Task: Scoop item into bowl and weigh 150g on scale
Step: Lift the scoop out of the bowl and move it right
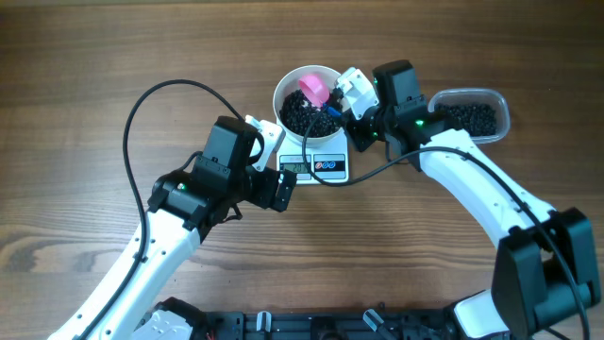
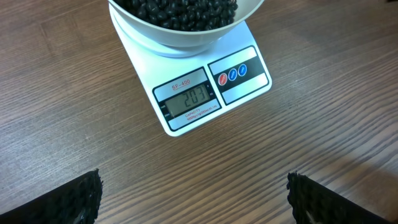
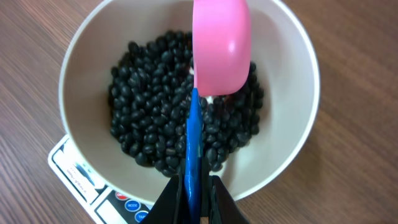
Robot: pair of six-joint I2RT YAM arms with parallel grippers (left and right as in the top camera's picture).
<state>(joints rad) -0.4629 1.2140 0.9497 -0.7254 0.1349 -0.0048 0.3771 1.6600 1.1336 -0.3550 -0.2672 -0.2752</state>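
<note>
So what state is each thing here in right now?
scale, switched on, display reads 203.
bowl, sitting on the scale, partly filled with beans.
scoop, held above the beans in the bowl.
tub, open, holding more beans.
left gripper, open, empty.
right gripper, shut on the scoop's blue handle.

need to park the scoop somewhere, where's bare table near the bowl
Bare wood lies left of the bowl and in front of the scale, between left arm and right arm. Crowded between bowl and tub, where the right end effector holds the scoop.
</note>
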